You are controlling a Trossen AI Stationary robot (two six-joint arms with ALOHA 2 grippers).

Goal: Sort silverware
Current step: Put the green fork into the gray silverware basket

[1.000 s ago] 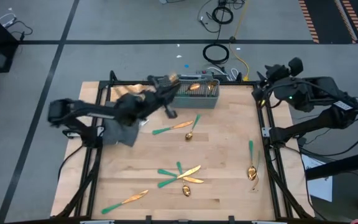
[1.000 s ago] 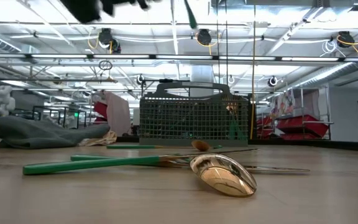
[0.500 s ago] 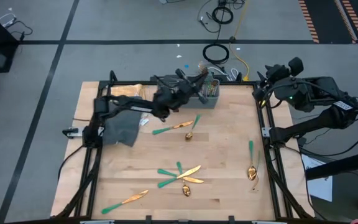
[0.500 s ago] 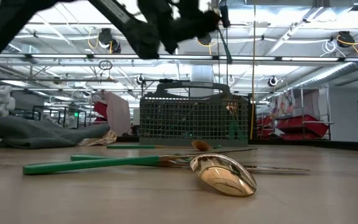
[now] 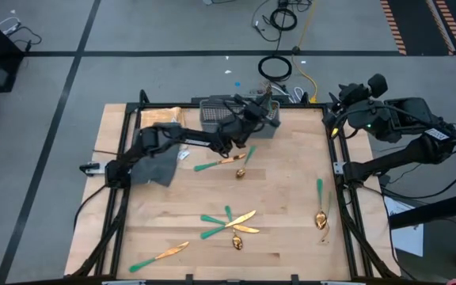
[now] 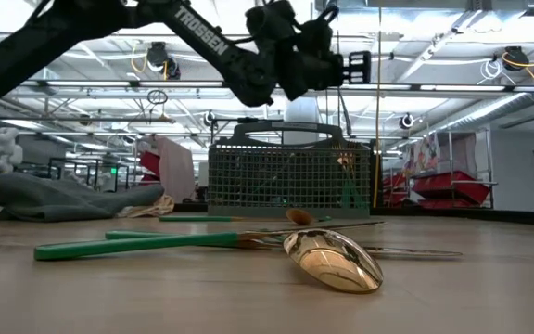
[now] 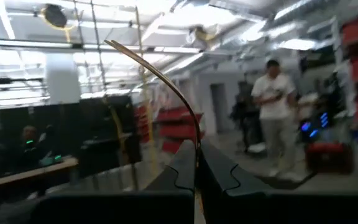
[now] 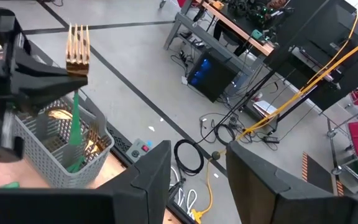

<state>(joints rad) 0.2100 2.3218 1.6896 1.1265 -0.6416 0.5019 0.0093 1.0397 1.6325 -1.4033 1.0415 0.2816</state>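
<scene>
The left pincer [image 5: 253, 111], clamped on a gold-headed green-handled fork [image 8: 74, 81], has swung rightward to hover over the grey mesh basket [image 5: 212, 120] at upper centre; right pincer [image 8: 194, 168] apart, parked right of the counter [image 5: 283, 222].

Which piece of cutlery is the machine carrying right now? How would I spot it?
Find the grey mesh basket at the table's far edge. Above it, the left tool pinches a fork held upright, gold tines up, green handle down; the others lie flat or sit in the basket.
</scene>
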